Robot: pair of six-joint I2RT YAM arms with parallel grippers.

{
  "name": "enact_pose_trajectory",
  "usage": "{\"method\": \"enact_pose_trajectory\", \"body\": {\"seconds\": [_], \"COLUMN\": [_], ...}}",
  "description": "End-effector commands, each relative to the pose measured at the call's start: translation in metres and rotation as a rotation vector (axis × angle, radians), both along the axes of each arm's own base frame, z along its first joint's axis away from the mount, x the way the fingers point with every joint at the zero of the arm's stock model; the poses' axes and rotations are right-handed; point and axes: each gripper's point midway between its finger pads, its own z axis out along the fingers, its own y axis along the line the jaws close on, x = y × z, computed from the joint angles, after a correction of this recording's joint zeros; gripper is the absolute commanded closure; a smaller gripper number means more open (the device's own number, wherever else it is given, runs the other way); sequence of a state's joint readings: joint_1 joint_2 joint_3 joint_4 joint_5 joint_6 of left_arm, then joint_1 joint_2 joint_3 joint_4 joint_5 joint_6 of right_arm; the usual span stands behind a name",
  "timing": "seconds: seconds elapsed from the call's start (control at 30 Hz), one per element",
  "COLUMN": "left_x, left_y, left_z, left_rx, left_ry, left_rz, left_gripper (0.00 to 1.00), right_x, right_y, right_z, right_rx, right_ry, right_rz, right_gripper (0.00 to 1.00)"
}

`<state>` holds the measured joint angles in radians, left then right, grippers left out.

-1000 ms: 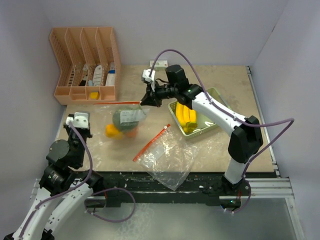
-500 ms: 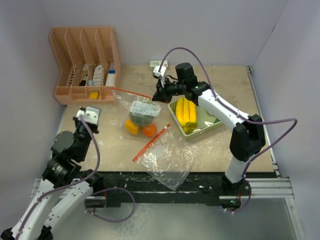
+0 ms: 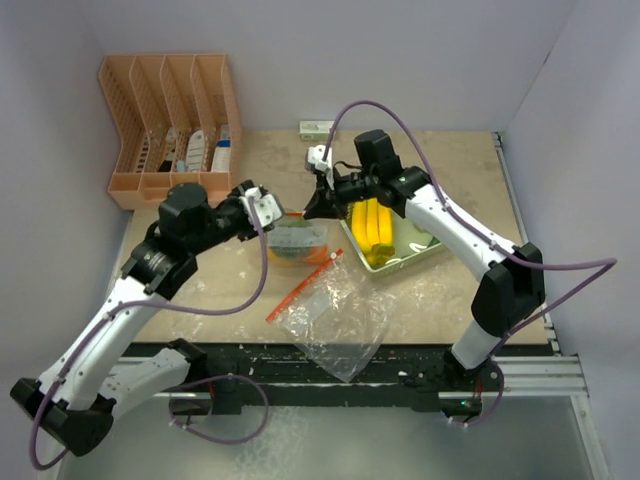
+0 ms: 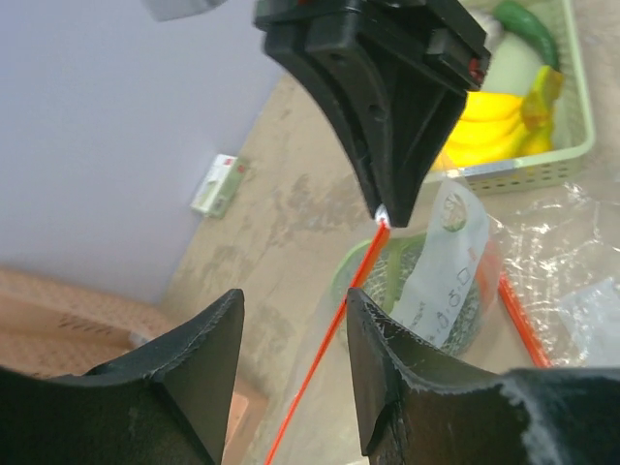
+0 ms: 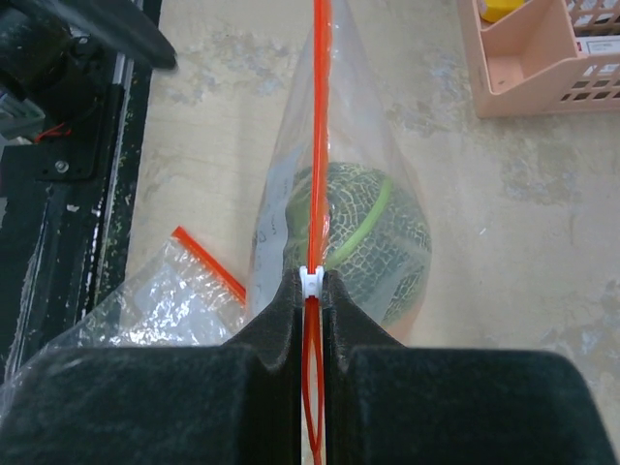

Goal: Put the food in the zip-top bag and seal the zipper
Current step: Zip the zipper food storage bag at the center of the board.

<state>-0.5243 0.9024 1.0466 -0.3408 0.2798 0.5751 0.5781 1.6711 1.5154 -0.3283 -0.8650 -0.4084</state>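
The zip-top bag (image 3: 296, 240) hangs over the table's middle with food in it: a green netted melon (image 5: 373, 232) and orange pieces (image 3: 305, 256). My right gripper (image 3: 316, 205) is shut on the white slider (image 5: 310, 282) of the bag's red zipper (image 4: 341, 310). My left gripper (image 4: 294, 312) is open, and the zipper strip runs between its fingers near the right one. It sits at the bag's left end (image 3: 268, 212). More food, yellow bananas (image 3: 372, 226), lies in the pale green tray (image 3: 432, 247).
A second, empty zip-top bag (image 3: 335, 312) lies flat near the front edge. A pink slotted organizer (image 3: 170, 125) stands at the back left. A small white box (image 3: 316, 127) sits by the back wall.
My left arm swung from the near left up to the bag's left end and its jaws opened. My right gripper carried the bag rightward, toward the tray.
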Motion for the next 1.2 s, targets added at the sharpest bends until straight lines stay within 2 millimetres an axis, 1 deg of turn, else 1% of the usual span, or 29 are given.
{"method": "enact_pose_trajectory", "body": {"seconds": [0.0,0.1,0.17,0.27,0.43,0.53,0.67,0.8,0.87,0.93,0.97,1.0,1.07,1.1,1.13,1.17], "left_x": [-0.011,-0.021,-0.024,-0.013,-0.008,0.003,0.008,0.020,0.023,0.024,0.024,0.024,0.026,0.026,0.027,0.027], "left_y": [-0.027,-0.036,-0.038,-0.034,-0.034,-0.028,-0.027,-0.022,-0.022,-0.024,-0.024,-0.025,-0.027,-0.028,-0.028,-0.028], "left_z": [-0.009,-0.016,-0.022,-0.037,-0.054,-0.062,-0.072,-0.078,-0.078,-0.079,-0.082,-0.085,-0.091,-0.092,-0.094,-0.094], "left_rx": [0.052,0.017,0.014,0.049,0.084,0.101,0.118,0.131,0.130,0.130,0.136,0.143,0.159,0.163,0.166,0.165], "left_ry": [0.064,0.089,0.088,0.110,0.150,0.157,0.184,0.203,0.206,0.215,0.225,0.236,0.269,0.285,0.303,0.316], "left_rz": [-0.193,-0.255,-0.275,-0.225,-0.214,-0.154,-0.130,-0.065,-0.055,-0.060,-0.062,-0.068,-0.072,-0.071,-0.069,-0.067], "left_gripper": [0.49,0.48,0.47,0.34,0.35,0.34,0.34,0.34,0.34,0.36,0.41,0.51,0.79,0.90,0.99,1.00], "right_x": [-0.015,-0.013,-0.013,-0.015,-0.017,-0.019,-0.021,-0.022,-0.022,-0.026,-0.028,-0.029,-0.030,-0.030,-0.030,-0.028], "right_y": [-0.002,-0.004,-0.004,-0.005,-0.006,-0.007,-0.007,-0.007,-0.007,-0.007,-0.007,-0.007,-0.008,-0.007,-0.007,-0.007], "right_z": [0.039,0.040,0.040,0.039,0.039,0.040,0.039,0.035,0.034,0.031,0.030,0.030,0.031,0.031,0.031,0.030], "right_rx": [0.066,0.063,0.060,0.059,0.059,0.060,0.057,0.051,0.048,0.046,0.044,0.045,0.048,0.049,0.051,0.049], "right_ry": [-0.102,-0.112,-0.111,-0.109,-0.110,-0.110,-0.112,-0.108,-0.110,-0.095,-0.090,-0.086,-0.085,-0.085,-0.084,-0.083], "right_rz": [0.057,0.040,0.039,0.045,0.048,0.056,0.067,0.076,0.080,0.098,0.107,0.112,0.114,0.113,0.111,0.104], "right_gripper": [1.00,1.00,1.00,1.00,1.00,1.00,1.00,1.00,1.00,1.00,1.00,1.00,1.00,1.00,1.00,1.00]}}
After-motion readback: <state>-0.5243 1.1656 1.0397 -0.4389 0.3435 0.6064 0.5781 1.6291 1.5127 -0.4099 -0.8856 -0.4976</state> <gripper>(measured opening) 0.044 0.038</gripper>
